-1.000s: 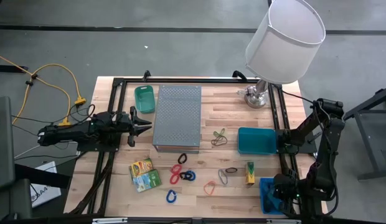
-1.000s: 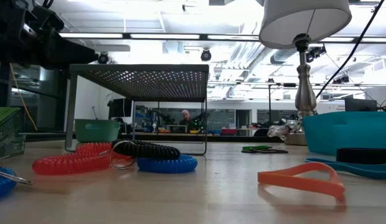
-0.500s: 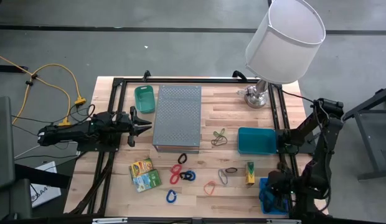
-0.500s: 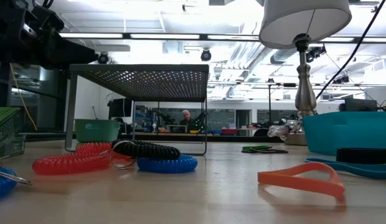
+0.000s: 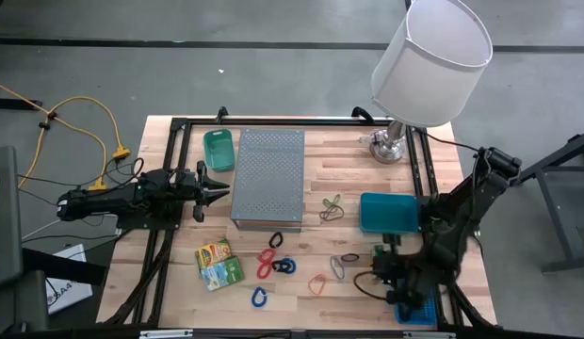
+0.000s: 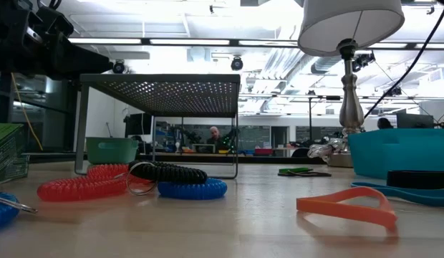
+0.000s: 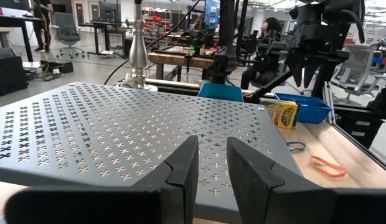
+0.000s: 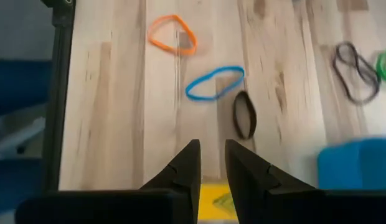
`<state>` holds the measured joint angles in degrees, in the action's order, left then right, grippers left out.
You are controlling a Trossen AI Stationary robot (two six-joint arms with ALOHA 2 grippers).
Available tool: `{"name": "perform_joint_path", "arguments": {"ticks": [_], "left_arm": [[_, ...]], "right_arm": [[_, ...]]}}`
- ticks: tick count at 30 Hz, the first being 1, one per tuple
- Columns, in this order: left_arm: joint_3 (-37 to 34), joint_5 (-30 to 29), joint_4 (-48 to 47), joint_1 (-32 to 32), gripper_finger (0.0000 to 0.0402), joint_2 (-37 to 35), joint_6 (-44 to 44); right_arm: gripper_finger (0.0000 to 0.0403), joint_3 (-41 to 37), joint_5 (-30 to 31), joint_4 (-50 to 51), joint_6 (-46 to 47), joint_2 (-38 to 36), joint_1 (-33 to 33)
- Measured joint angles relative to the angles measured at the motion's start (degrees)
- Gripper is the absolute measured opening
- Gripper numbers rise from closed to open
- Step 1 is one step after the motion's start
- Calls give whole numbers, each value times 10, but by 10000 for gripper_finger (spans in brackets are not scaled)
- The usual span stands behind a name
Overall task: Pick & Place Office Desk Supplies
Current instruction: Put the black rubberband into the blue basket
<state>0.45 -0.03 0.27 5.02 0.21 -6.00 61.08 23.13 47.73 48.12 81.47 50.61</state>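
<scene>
— Where did we see the right gripper (image 5: pixel 384 271)?

— We saw it near the front of the wooden table (image 5: pixel 320 141), right over a yellow packet (image 8: pixel 218 202). Its two fingers had only a thin gap between them, and we saw nothing in that gap.

— What lay near it?

— We spotted a dark rubber band (image 8: pixel 244 115) just past the packet. Next came a blue rubber band (image 8: pixel 214 83), and then an orange rubber band (image 8: pixel 173 41) a bit farther off. All three lay flat on the wood. A teal bin (image 5: pixel 388 212) sat close by.

— And the left gripper (image 5: pixel 219 191)?

— We found it at the left side of the big grey metal box with holes (image 5: pixel 268 174), up near the top of the box. Its fingers stood a little apart too, and they were empty.

— Where were the other small things?

— We saw two green and yellow packets (image 5: pixel 217 264) in front of the box. Red clips (image 5: pixel 267 259), a dark clip (image 5: pixel 284 266) and a blue clip (image 5: pixel 260 298) lay beside them. A green rubber band and a dark one lay between the box and the teal bin.
</scene>
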Motion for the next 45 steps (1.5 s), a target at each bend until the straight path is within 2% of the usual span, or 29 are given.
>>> {"name": "perform_joint_path", "arguments": {"ticks": [9, 17, 32, 40, 45], "left_arm": [[0, 0, 0, 0, 79, 0, 0], [0, 0, 0, 0, 79, 0, 0], [0, 0, 0, 0, 79, 0, 0], [0, 0, 0, 0, 79, 0, 0], [0, 0, 0, 0, 79, 0, 0]], "right_arm": [[63, 0, -88, -50, -151, 0, -100], [63, 0, -97, -49, -212, 15, -140], [63, -1, -103, -51, -244, 134, -161], [63, -1, -104, -51, -244, 170, -182], [63, -1, -127, -55, -245, 183, -195]]}}
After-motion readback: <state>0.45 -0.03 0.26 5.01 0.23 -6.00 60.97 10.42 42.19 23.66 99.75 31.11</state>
